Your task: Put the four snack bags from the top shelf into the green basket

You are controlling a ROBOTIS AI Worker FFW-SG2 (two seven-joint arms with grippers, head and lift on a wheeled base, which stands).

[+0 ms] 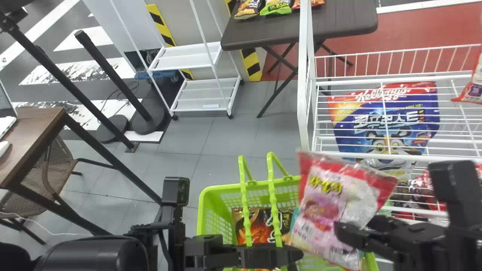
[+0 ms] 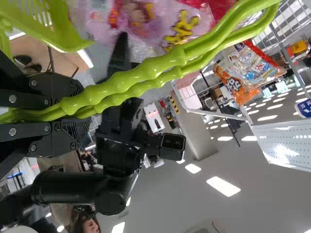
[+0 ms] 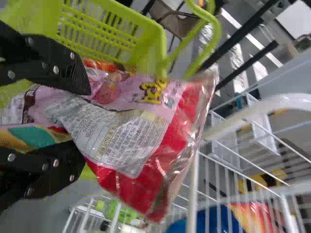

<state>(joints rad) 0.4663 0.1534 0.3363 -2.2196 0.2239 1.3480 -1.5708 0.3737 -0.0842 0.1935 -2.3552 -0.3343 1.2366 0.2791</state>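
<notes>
My left gripper is at the green basket's handles; in the left wrist view that gripper is shut on both handles. The green basket holds a dark snack bag and others partly covered. Over the basket's right side, my right gripper has a pink and red snack bag, tilted. In the right wrist view the right gripper pinches this bag between its fingers, with the basket alongside. Another snack bag lies on the top shelf at the right edge.
The white wire rack stands right of the basket, its post close to the held bag. A large blue cereal bag lies on a lower shelf. Behind are a dark table and a white cart.
</notes>
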